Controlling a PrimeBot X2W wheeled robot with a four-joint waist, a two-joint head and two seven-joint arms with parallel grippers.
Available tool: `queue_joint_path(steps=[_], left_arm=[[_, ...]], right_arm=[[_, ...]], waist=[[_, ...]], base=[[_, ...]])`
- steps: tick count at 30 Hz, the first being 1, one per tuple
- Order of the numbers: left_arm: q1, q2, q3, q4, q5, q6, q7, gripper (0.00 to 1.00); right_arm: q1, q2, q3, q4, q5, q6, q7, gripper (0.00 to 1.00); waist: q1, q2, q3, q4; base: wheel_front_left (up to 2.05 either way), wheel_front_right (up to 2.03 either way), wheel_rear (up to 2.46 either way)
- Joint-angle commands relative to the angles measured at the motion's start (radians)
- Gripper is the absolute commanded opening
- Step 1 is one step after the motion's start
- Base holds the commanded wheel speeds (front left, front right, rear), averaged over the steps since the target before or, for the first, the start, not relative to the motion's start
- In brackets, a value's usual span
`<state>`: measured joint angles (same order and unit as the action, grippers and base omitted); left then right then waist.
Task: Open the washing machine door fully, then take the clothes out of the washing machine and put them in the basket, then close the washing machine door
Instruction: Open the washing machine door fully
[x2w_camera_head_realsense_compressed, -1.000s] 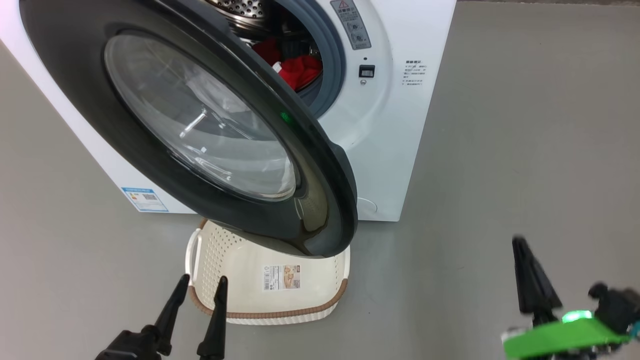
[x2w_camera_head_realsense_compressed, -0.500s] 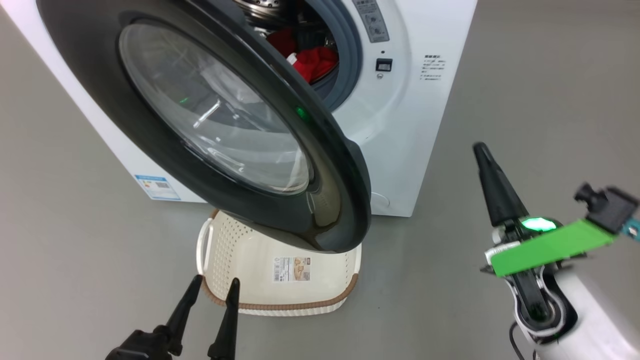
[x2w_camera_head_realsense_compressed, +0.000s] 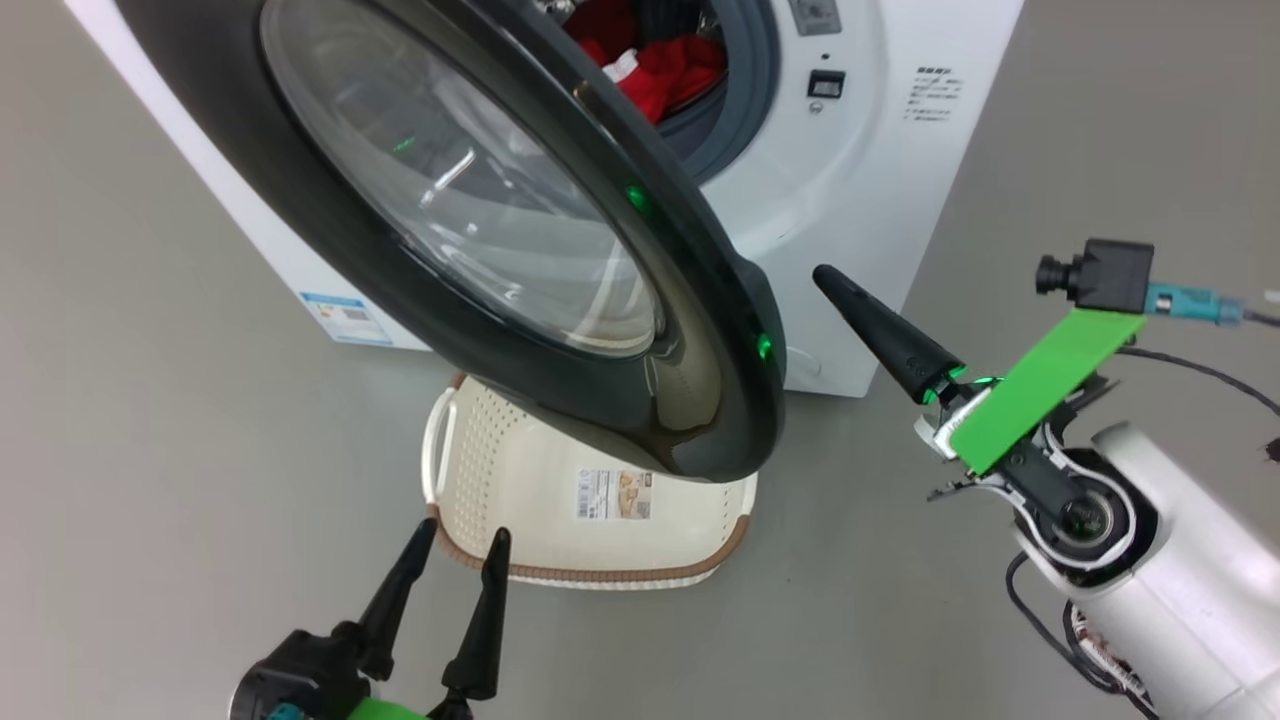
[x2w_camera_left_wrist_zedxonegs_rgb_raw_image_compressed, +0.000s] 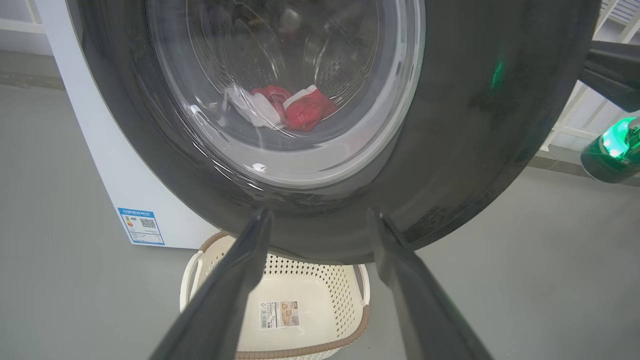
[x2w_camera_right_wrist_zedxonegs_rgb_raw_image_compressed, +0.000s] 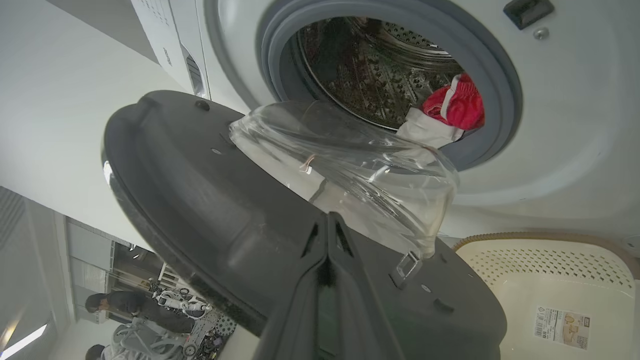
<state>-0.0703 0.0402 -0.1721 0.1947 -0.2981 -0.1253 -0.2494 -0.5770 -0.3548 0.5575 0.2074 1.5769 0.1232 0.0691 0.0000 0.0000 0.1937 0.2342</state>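
The washing machine door (x2w_camera_head_realsense_compressed: 720, 330), black-rimmed with a glass bowl, stands partly open in front of the white washing machine (x2w_camera_head_realsense_compressed: 860, 200). Red and white clothes (x2w_camera_head_realsense_compressed: 670, 65) lie in the drum, also seen as clothes (x2w_camera_right_wrist_zedxonegs_rgb_raw_image_compressed: 457, 107) and through the glass as clothes (x2w_camera_left_wrist_zedxonegs_rgb_raw_image_compressed: 305, 107). The cream basket (x2w_camera_head_realsense_compressed: 540, 490) sits on the floor under the door. My right gripper (x2w_camera_head_realsense_compressed: 825, 275) is shut and empty, its tip just right of the door's free edge, pointing at the door's inner face (x2w_camera_right_wrist_zedxonegs_rgb_raw_image_compressed: 225, 200). My left gripper (x2w_camera_head_realsense_compressed: 463, 532) is open and empty, at the basket's near rim.
Grey floor (x2w_camera_head_realsense_compressed: 150, 480) lies to either side of the machine. The door overhangs the far half of the basket (x2w_camera_left_wrist_zedxonegs_rgb_raw_image_compressed: 310, 280). In the right wrist view, a person (x2w_camera_right_wrist_zedxonegs_rgb_raw_image_compressed: 120, 305) and equipment show far behind the door.
My right arm has risen and swung left from the lower right corner up to the door's free edge, fingers shut. The head camera has shifted. The left gripper stays open by the basket.
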Motion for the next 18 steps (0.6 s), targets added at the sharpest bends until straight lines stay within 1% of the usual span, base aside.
queue_joint_path(steps=[1, 2, 3, 6, 18], left_arm=[[-0.029, 0.01, 0.024, -0.022, -0.009, -0.005, -0.012, 1.0], [-0.031, 0.01, 0.02, -0.021, -0.011, -0.005, -0.012, 1.0], [-0.034, 0.01, 0.017, -0.017, -0.017, -0.005, -0.012, 1.0], [-0.037, 0.01, 0.012, -0.013, -0.025, -0.005, -0.012, 1.0], [0.005, 0.01, 0.007, -0.007, -0.031, -0.005, -0.012, 1.0]], right_arm=[[-0.019, 0.0, 0.006, -0.014, 0.027, 0.008, 0.03, 0.0], [-0.024, 0.001, 0.005, -0.007, 0.043, 0.008, 0.053, 0.0], [-0.029, 0.007, 0.007, 0.009, 0.068, 0.008, 0.102, 0.0], [-0.032, 0.017, 0.007, 0.021, 0.081, 0.008, 0.151, 0.0], [0.06, 0.08, 0.018, 0.011, 0.085, 0.008, 0.276, 0.0]], waist=[[0.0, 0.0, 0.017, 0.017], [0.0, 0.0, 0.019, 0.021], [0.0, 0.0, 0.02, 0.026], [0.0, 0.0, 0.017, 0.036], [0.0, 0.0, -0.056, 0.087]], base=[[0.0, 0.0, 0.0], [0.0, 0.0, 0.0], [0.0, 0.0, 0.0], [0.0, 0.0, 0.0], [0.0, 0.0, 0.0]])
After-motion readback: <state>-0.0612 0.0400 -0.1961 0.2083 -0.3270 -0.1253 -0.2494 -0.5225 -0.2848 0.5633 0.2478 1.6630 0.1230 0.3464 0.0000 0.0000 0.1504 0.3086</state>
